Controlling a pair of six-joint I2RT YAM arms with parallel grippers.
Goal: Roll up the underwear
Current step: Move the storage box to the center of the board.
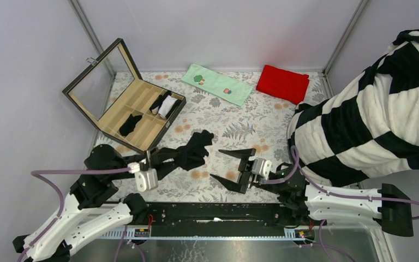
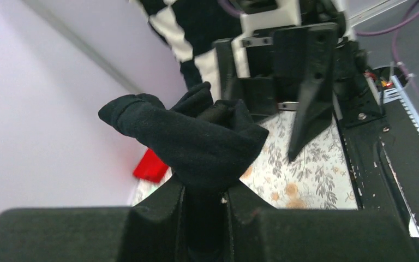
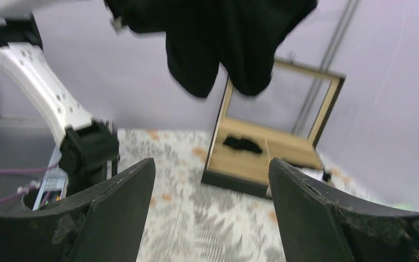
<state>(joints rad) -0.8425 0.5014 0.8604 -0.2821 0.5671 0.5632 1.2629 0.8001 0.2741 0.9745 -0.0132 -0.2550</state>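
A piece of black underwear hangs bunched above the floral table, pinched in my left gripper, which is shut on it. In the left wrist view the cloth bulges out from between the jaws of the left gripper. My right gripper stands open just right of the cloth, with nothing between its fingers. From the right wrist, the underwear dangles high above the open right gripper. More black underwear lies in a compartment of the wooden box, and another piece sits beside a white cloth.
The box's glass lid stands open at the back left. A green cloth and a red cloth lie at the back. A black-and-white checkered blanket fills the right side. The box lies ahead of the right gripper.
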